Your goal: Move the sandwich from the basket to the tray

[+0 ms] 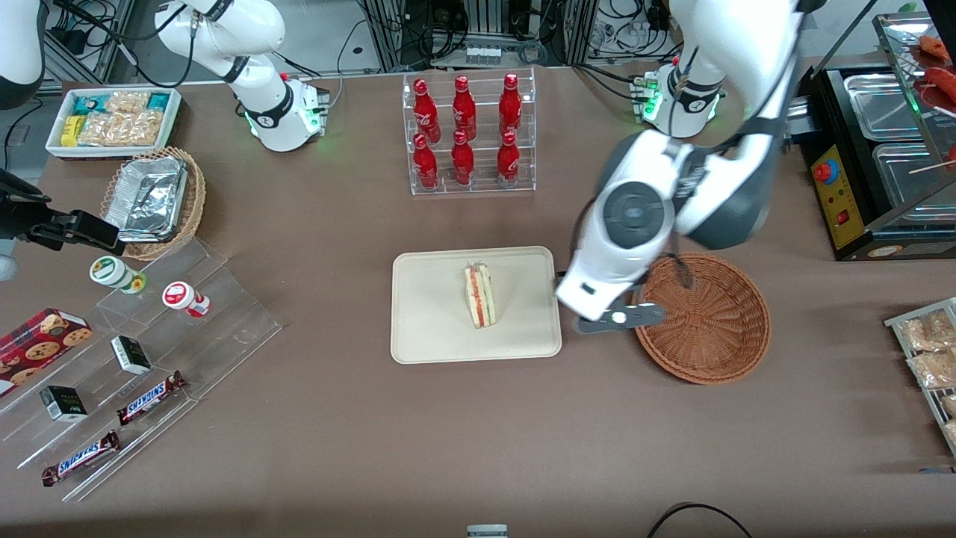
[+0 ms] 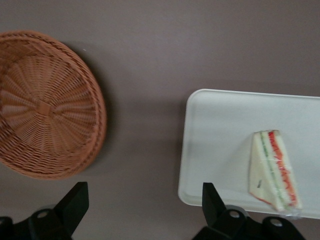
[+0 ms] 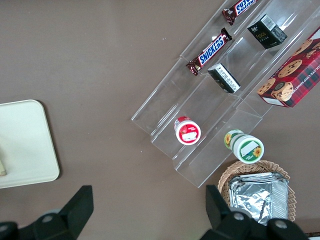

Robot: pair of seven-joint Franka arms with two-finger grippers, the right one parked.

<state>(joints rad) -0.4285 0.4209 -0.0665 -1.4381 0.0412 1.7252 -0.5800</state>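
Note:
The sandwich (image 1: 479,295) lies on its side on the cream tray (image 1: 433,329), in the half nearer the basket. The reddish-brown wicker basket (image 1: 709,321) stands beside the tray, toward the working arm's end, and holds nothing. My left gripper (image 1: 591,297) hangs above the bare table between tray and basket. The left wrist view shows its fingers spread wide with nothing between them (image 2: 144,196); below them are the basket (image 2: 45,105), the tray's corner (image 2: 220,130) and the sandwich (image 2: 274,169).
A clear rack of red bottles (image 1: 468,134) stands farther from the front camera than the tray. A stepped acrylic stand (image 1: 149,351) with snacks, a tan basket with foil (image 1: 153,200) and a white snack box (image 1: 112,119) lie toward the parked arm's end. A metal warmer (image 1: 881,149) stands at the working arm's end.

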